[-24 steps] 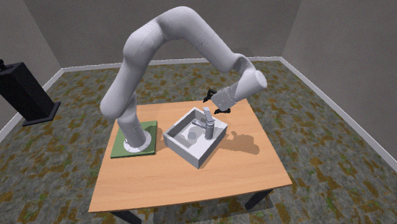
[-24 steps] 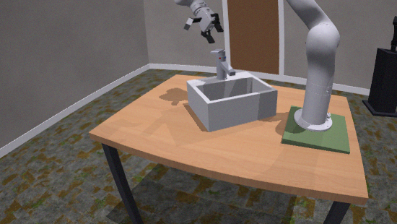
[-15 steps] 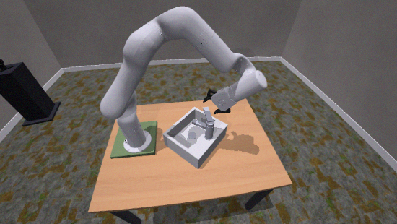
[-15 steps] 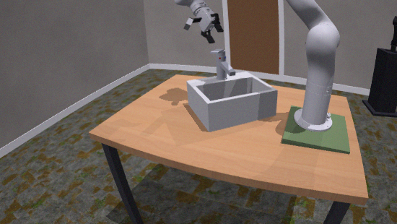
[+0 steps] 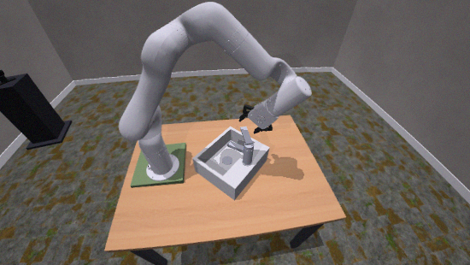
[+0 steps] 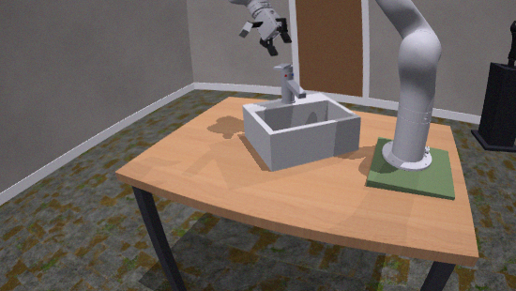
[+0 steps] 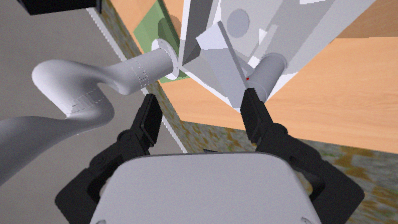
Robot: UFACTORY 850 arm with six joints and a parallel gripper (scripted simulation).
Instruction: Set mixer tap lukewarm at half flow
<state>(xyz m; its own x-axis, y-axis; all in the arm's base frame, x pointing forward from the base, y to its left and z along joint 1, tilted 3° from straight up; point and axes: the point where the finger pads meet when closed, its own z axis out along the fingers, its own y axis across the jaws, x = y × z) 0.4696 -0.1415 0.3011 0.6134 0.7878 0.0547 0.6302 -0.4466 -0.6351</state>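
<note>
A grey mixer tap (image 5: pixel 247 150) stands on the far rim of a grey basin (image 5: pixel 231 161) on the wooden table. Its lever (image 5: pixel 245 136) is raised and points up and forward, on the spout's side. A red dot (image 6: pixel 285 75) shows on the tap body in the exterior view, and in the wrist view (image 7: pixel 247 78). My gripper (image 5: pixel 256 120) is open and empty. It hovers above and behind the lever, not touching it. In the wrist view the lever (image 7: pixel 231 75) lies beyond my open fingers.
The arm's base stands on a green plate (image 5: pixel 160 166) left of the basin. A black stand (image 5: pixel 26 111) is on the floor at the far left. A brown door (image 6: pixel 330 47) is in the back wall.
</note>
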